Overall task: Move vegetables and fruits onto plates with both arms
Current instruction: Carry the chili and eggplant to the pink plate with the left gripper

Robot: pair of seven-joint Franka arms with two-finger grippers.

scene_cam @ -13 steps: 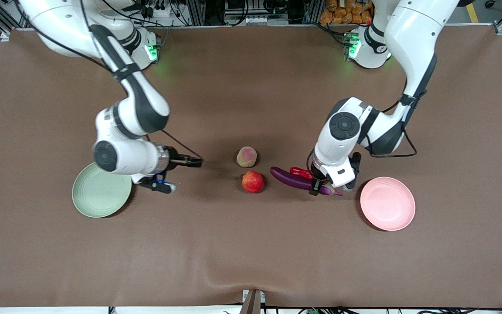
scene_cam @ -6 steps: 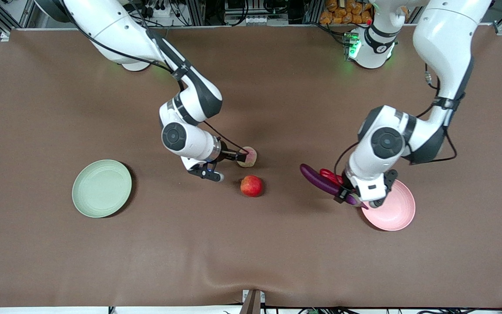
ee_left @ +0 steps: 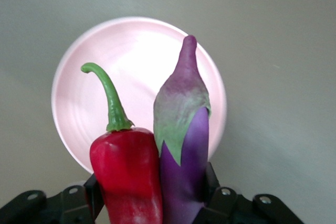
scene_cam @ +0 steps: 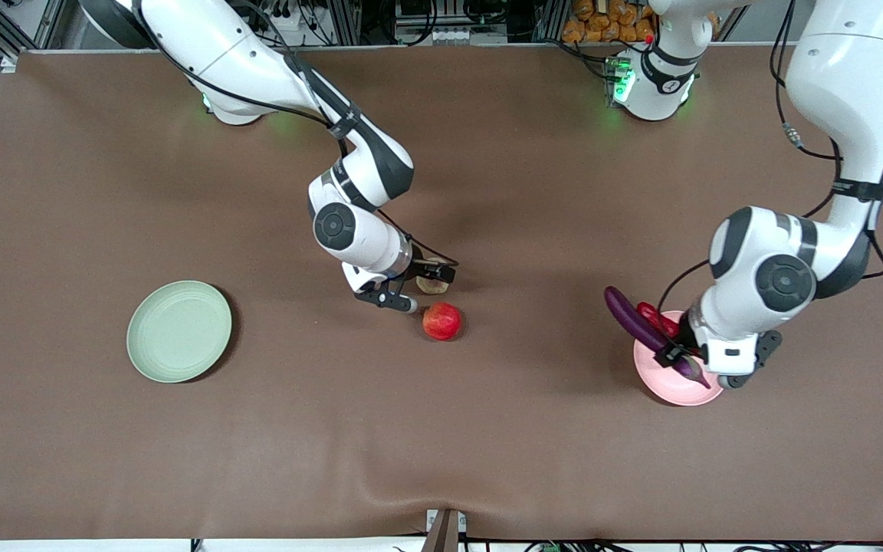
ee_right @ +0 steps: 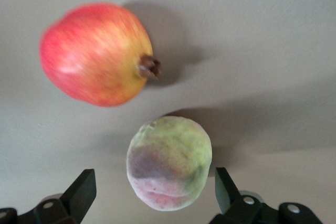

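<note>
My left gripper point(scene_cam: 675, 354) is shut on the purple eggplant point(scene_cam: 633, 320) and the red chili pepper point(scene_cam: 652, 316) together and holds them in the air over the pale pink plate point(scene_cam: 660, 379). In the left wrist view the chili point(ee_left: 126, 171) and eggplant point(ee_left: 184, 145) sit side by side between the jaws point(ee_left: 152, 192), above the pink plate point(ee_left: 105, 66). My right gripper point(scene_cam: 441, 274) is open, its fingers on either side of the peach point(scene_cam: 434, 287) on the table. The right wrist view shows the peach point(ee_right: 169, 162) between the open fingers point(ee_right: 154, 182), with the red pomegranate point(ee_right: 94, 53) beside it.
The pomegranate point(scene_cam: 442, 320) lies on the brown table just nearer the front camera than the peach. The pale green plate point(scene_cam: 178, 331) sits toward the right arm's end of the table, with nothing on it.
My right gripper has swung from beside the green plate to the peach. My left gripper has carried the eggplant and chili from the table's middle to over the pink plate.
</note>
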